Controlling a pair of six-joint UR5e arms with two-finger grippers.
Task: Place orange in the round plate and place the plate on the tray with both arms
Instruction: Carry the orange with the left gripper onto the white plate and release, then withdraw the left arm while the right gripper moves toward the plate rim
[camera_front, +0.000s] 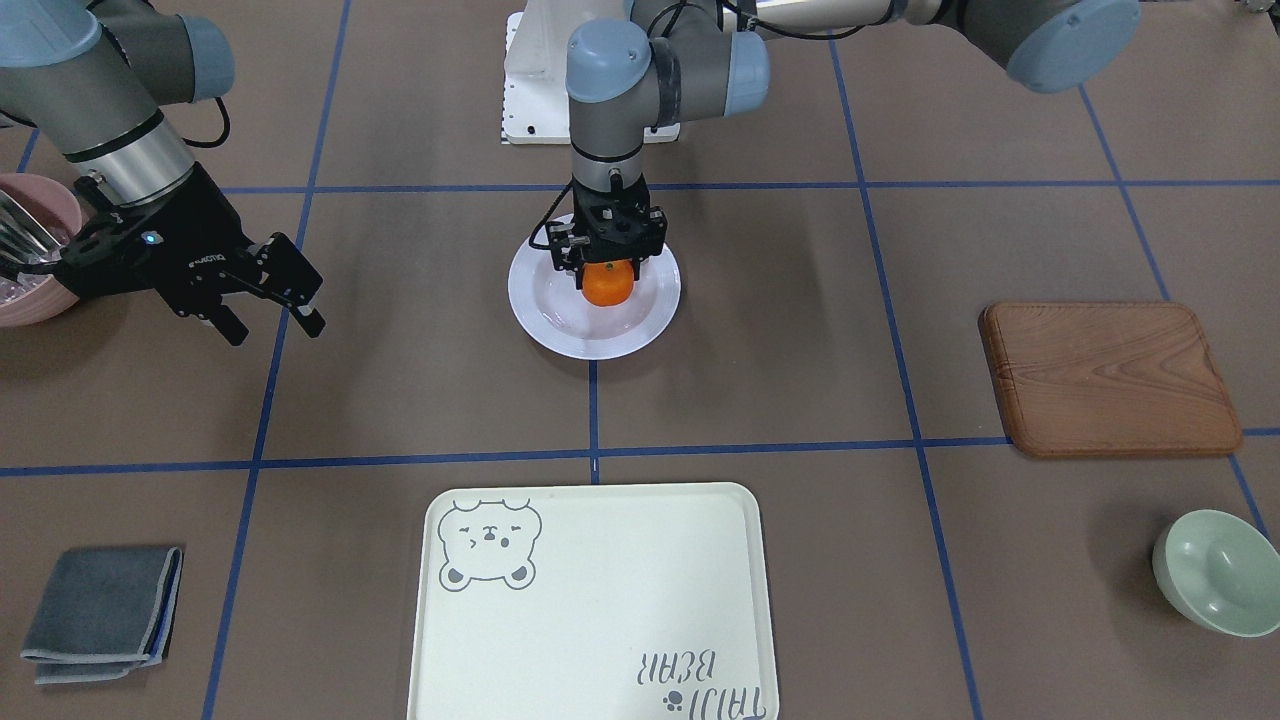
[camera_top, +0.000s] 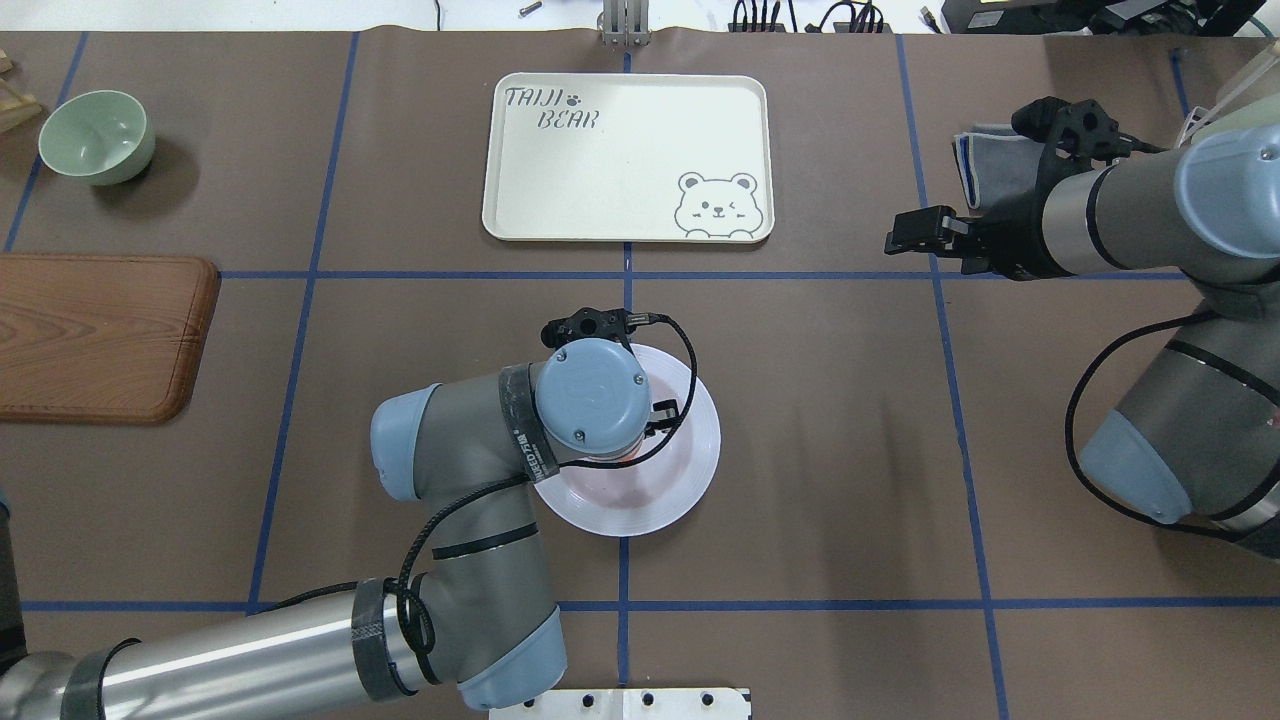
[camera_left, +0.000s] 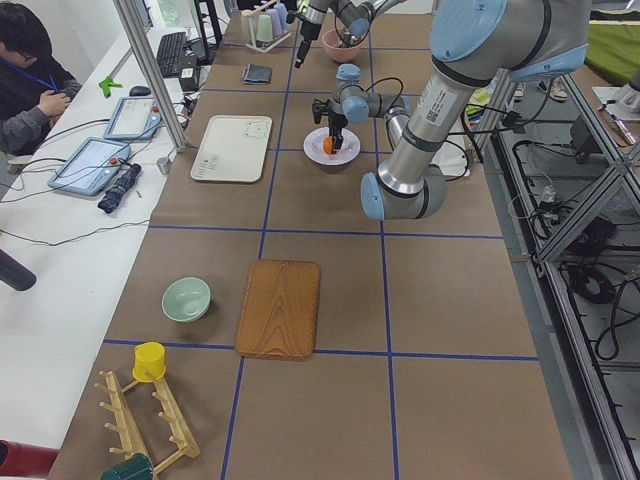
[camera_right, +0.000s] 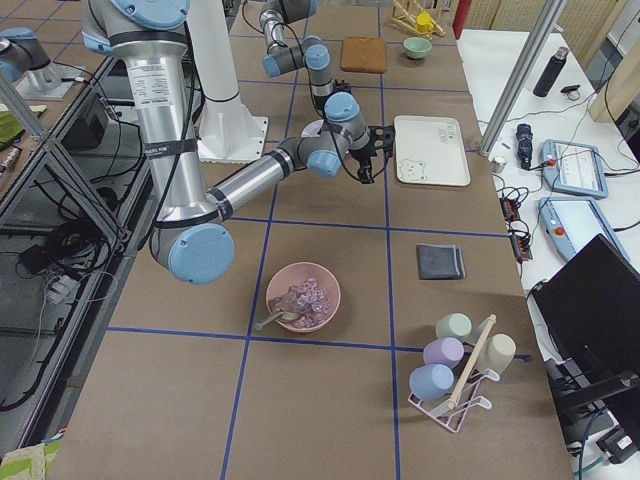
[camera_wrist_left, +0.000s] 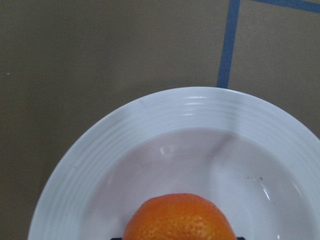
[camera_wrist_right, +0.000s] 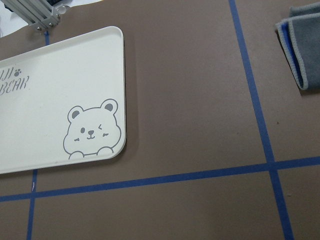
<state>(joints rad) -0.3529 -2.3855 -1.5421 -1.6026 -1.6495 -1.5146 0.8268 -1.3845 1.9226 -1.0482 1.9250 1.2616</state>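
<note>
The tray (camera_front: 600, 600) lies nearest. Beyond it the plate (camera_front: 535, 310) sits on the table, with the left gripper (camera_front: 607, 268) clamped on the orange (camera_front: 607, 285) over its centre. The right gripper (camera_front: 277, 322) hangs with its fingers spread, well apart from the plate.

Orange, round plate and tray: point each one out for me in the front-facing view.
orange (camera_front: 607, 285), exterior front-facing view, middle of its visible skin.
round plate (camera_front: 598, 345), exterior front-facing view, bare ridged rim nearest the tray.
tray (camera_front: 600, 610), exterior front-facing view, bare middle of its surface.
</note>
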